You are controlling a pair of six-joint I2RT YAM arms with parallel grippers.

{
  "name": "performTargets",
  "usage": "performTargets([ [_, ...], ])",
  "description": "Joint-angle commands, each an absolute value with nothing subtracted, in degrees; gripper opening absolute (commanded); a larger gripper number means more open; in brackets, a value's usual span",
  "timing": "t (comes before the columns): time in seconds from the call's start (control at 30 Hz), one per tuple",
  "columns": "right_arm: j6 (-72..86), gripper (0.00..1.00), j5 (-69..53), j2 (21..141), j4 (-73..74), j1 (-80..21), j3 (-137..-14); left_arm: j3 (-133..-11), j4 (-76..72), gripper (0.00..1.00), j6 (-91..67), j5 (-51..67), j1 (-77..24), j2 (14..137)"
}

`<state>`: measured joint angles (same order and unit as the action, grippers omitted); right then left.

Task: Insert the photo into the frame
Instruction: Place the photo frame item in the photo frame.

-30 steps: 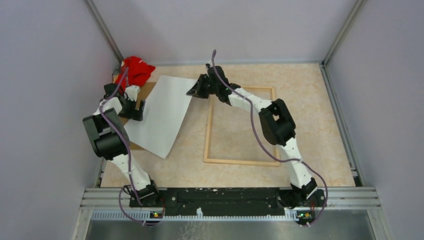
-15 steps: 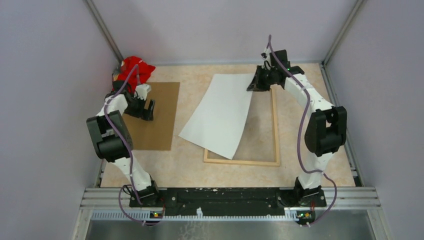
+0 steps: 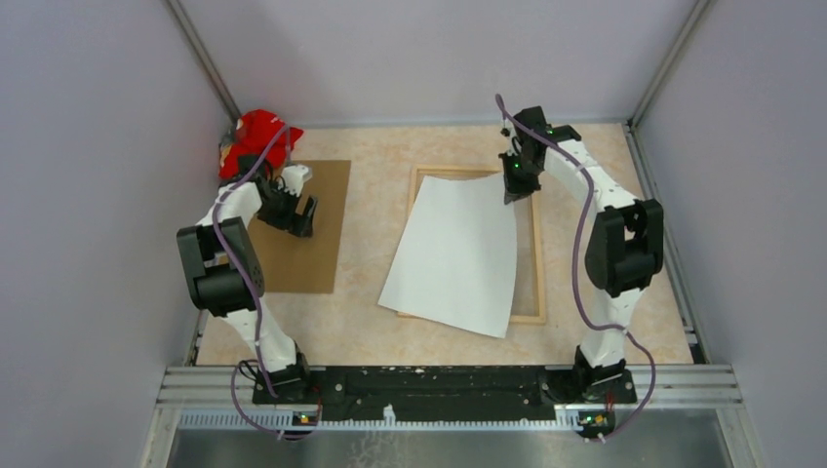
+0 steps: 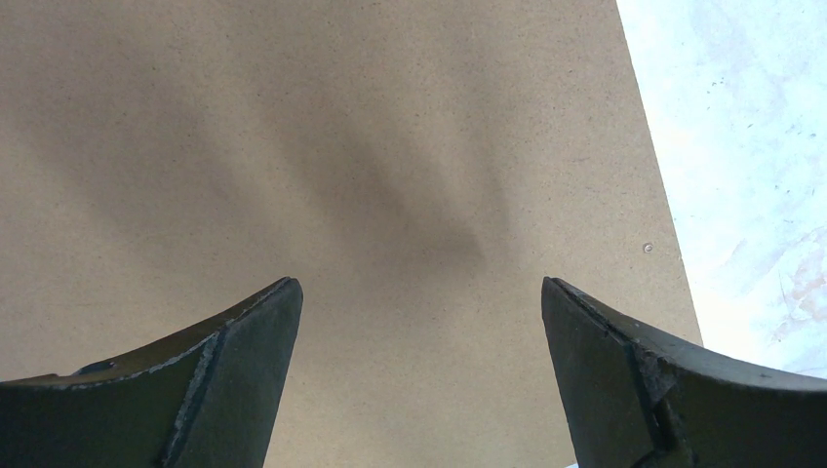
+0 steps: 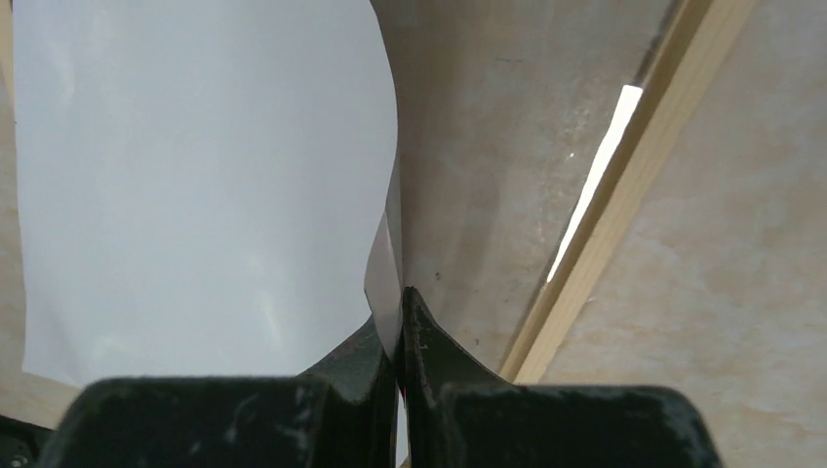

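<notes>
The right pincer [image 3: 515,187], pinched tight on the upper-right corner of the photo [image 3: 456,255], holds it skewed over the frame [image 3: 537,255] for alignment, while the left pincer [image 3: 300,213] gapes empty.

— Is there any writing, label or number to read here?
— None. The photo [image 3: 458,255] shows only its plain whitish back, and the brown board [image 3: 312,253] and the frame [image 3: 536,253] carry no mark.
— And the red cloth [image 3: 261,136] in the corner?
— It may bear something, but it is too small to tell.
</notes>
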<state>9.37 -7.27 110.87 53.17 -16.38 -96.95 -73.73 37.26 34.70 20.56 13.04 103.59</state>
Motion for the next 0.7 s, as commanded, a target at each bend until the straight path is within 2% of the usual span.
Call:
performTargets([
  [0.0,6.12,0.0,-2.18,108.47,55.15,-16.35,-102.13,-73.58,37.87,0.99,35.84,21.48,12.33,102.48],
  [0.67,-1.75,0.0,2.08,118.53,57.1,-19.67,-115.46,-73.17,38.91,0.99,35.98,20.3,11.36,102.86],
])
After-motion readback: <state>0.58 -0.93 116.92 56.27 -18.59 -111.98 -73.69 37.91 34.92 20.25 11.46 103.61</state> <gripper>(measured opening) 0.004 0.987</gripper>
